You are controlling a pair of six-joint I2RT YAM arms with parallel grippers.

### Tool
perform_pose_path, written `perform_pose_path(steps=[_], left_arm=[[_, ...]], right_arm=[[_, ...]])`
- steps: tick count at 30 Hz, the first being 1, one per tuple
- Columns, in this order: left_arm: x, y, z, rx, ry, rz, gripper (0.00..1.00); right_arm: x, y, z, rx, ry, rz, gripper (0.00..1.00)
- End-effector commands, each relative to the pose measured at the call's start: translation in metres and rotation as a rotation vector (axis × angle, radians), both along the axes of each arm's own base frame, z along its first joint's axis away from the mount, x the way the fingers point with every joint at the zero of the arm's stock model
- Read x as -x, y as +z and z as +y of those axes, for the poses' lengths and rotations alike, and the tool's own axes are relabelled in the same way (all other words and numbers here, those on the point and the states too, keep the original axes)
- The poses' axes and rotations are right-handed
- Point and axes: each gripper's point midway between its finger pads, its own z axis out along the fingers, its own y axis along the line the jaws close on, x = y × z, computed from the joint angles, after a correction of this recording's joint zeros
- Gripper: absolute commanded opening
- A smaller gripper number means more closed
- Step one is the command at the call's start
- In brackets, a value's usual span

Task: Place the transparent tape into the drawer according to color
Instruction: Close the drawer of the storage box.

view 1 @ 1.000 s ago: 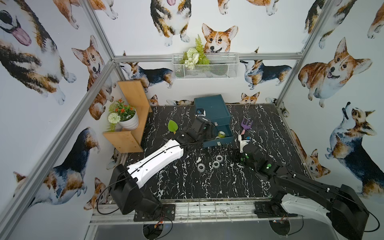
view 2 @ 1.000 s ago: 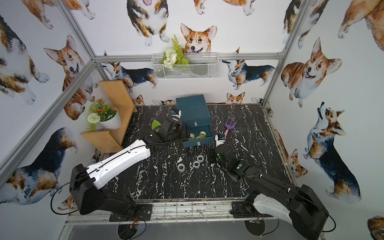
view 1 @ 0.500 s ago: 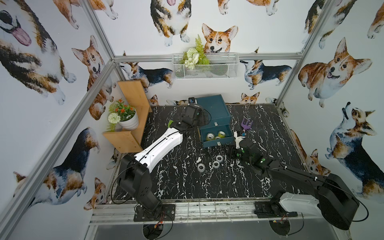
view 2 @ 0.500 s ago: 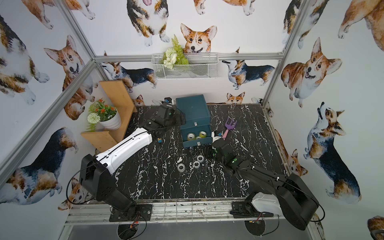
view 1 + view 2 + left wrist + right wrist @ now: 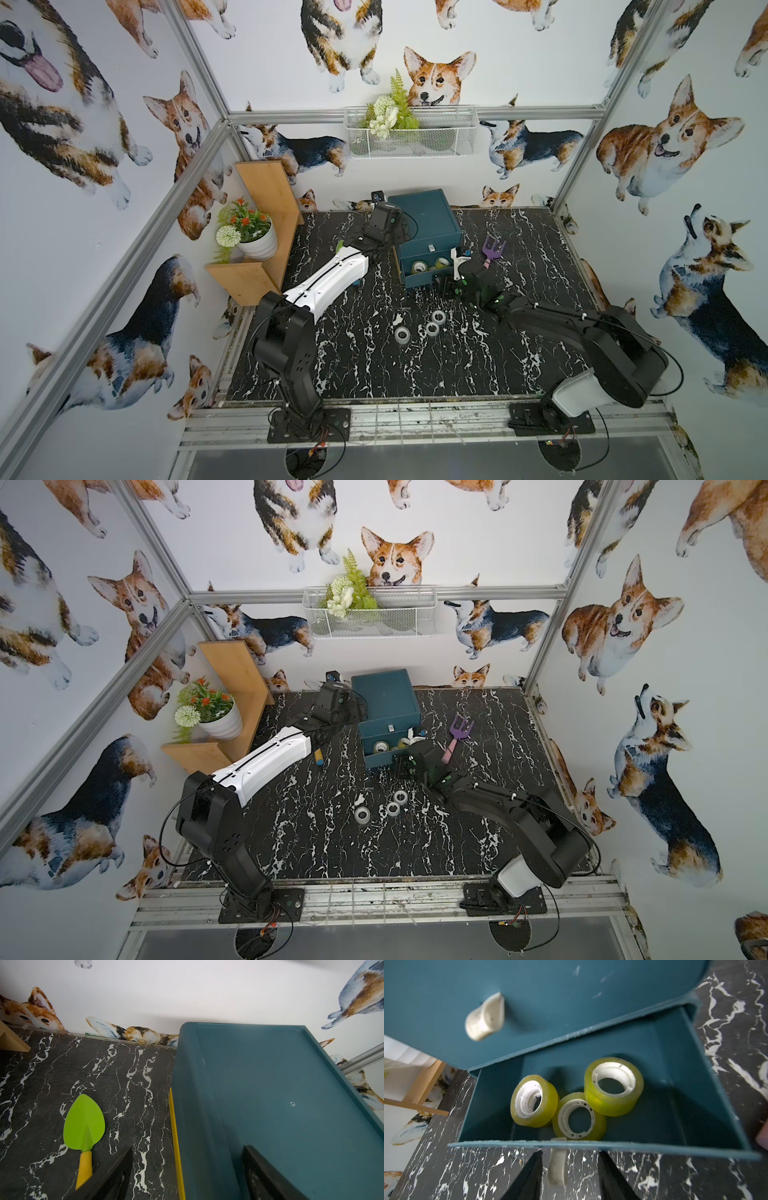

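The teal chest (image 5: 424,224) (image 5: 384,696) stands at the back of the table. One drawer (image 5: 685,1147) (image 5: 428,279) is pulled out. In it lie three yellow-green transparent tape rolls (image 5: 533,1103) (image 5: 578,1120) (image 5: 613,1086). Three clear rolls (image 5: 402,334) (image 5: 432,329) (image 5: 439,318) lie on the table in front. My right gripper (image 5: 571,1153) (image 5: 446,286) is open at the drawer's front, its fingers either side of the pale handle (image 5: 557,1165). At the chest's left top edge my left gripper (image 5: 188,1148) (image 5: 398,232) stands open and holds nothing.
A green trowel (image 5: 84,1124) lies left of the chest, partly under my left arm. To the right of the drawer lies a purple rake (image 5: 492,251). A wooden shelf (image 5: 266,224) with a flower pot (image 5: 255,243) stands at the back left.
My left gripper has drawn back from over the open drawer to the chest's left top edge. My right gripper has come forward to the drawer's handle.
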Motion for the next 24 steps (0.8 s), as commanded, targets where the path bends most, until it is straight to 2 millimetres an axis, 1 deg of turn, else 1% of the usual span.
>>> perform_pose_path(steps=[1,4,7,11,15,18,20,21,24], left_arm=[[0.023,-0.044,0.012,-0.119,-0.033,0.171,0.86],[0.024,-0.046,0.013,-0.119,-0.036,0.174,0.86],[0.026,-0.049,0.014,-0.115,-0.039,0.183,0.86],[0.028,-0.053,0.015,-0.112,-0.039,0.194,0.86],[0.031,-0.056,0.016,-0.105,-0.04,0.2,0.86],[0.034,-0.056,0.016,-0.101,-0.043,0.202,0.86],[0.036,-0.053,0.017,-0.096,-0.043,0.2,0.87],[0.037,-0.049,0.017,-0.091,-0.044,0.194,0.88],[0.044,-0.034,0.019,-0.066,-0.046,0.168,0.91]], right_arm=[[-0.026,0.022,0.012,-0.035,-0.005,-0.119,0.48],[-0.041,0.024,0.021,-0.057,-0.015,-0.161,0.48],[-0.051,0.024,0.027,-0.08,-0.022,-0.187,0.47],[-0.058,0.022,0.032,-0.122,-0.035,-0.206,0.47],[-0.06,0.02,0.035,-0.142,-0.047,-0.212,0.46],[-0.059,0.019,0.038,-0.135,-0.046,-0.22,0.46],[-0.054,0.02,0.04,-0.133,-0.036,-0.215,0.48],[-0.049,0.021,0.039,-0.127,-0.035,-0.216,0.49],[-0.026,0.022,0.032,-0.123,-0.032,-0.205,0.52]])
